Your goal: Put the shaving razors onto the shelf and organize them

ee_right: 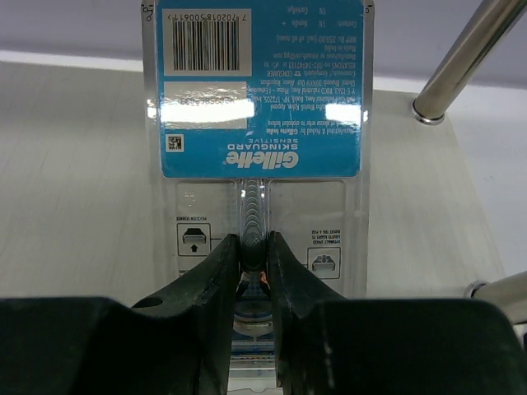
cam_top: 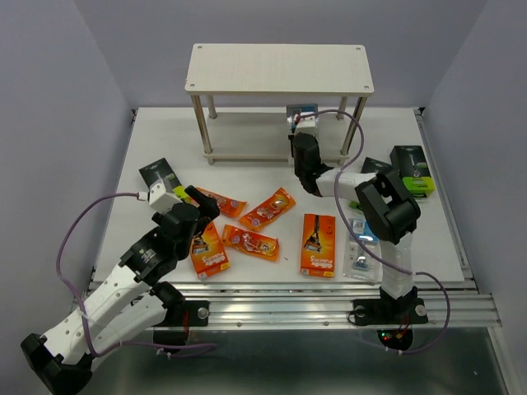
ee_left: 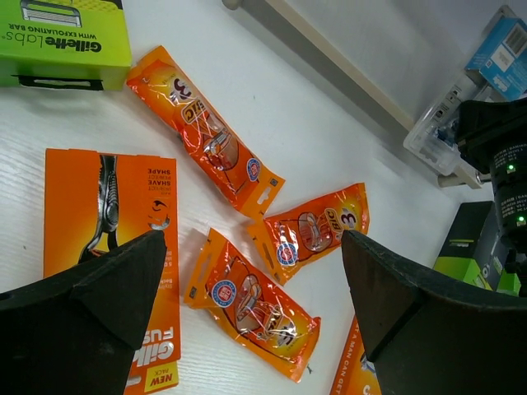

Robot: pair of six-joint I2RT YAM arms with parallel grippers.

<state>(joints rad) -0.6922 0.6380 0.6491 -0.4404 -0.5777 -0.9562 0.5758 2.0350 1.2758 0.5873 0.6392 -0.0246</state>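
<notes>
The right claw (ee_right: 254, 247) is nearly closed, pinching the clear-blue blister pack (ee_right: 259, 99) by its near end. The pack's long axis runs straight ahead of the fingers, barcode end farthest out. Below the pack lies the shelf's lower board (ee_right: 74, 164), with a metal leg (ee_right: 469, 58) ahead to the claw's right. Whether the pack touches the board I cannot tell. This arm is the one at the shelf (cam_top: 280, 67). The left claw (ee_left: 251, 247) gapes wide and empty above orange foil packets (ee_left: 247, 309) on the table (ee_left: 313, 115) — well apart from the shelf.
</notes>
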